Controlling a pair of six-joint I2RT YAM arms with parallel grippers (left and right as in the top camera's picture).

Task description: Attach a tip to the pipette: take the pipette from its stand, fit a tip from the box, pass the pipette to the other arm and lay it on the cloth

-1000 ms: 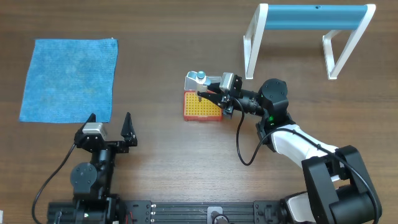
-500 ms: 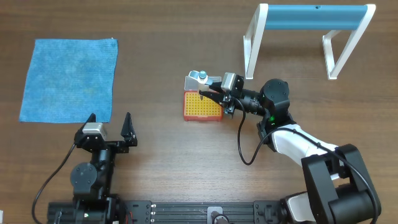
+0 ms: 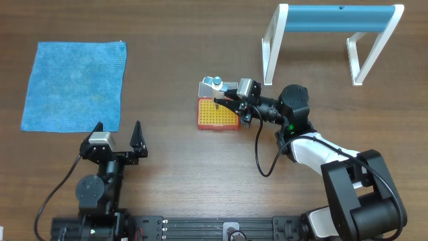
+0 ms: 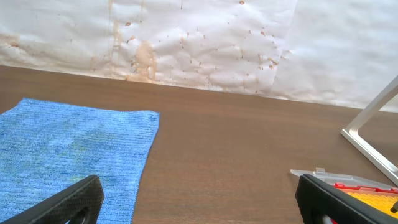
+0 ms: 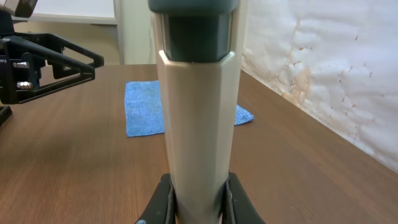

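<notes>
Slightly back we have drawn our right gripper [image 3: 226, 100], clenched on the pipette [image 5: 198, 124] by the tip box's [image 3: 217, 118] edge; the table [image 3: 174, 167] stretches wide beyond it; our left gripper [image 3: 118, 126] gapes.

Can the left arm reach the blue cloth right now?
Probably yes. The left gripper is open and holds nothing. The cloth lies close in front of it, a little to its left, with nothing standing between them.
</notes>
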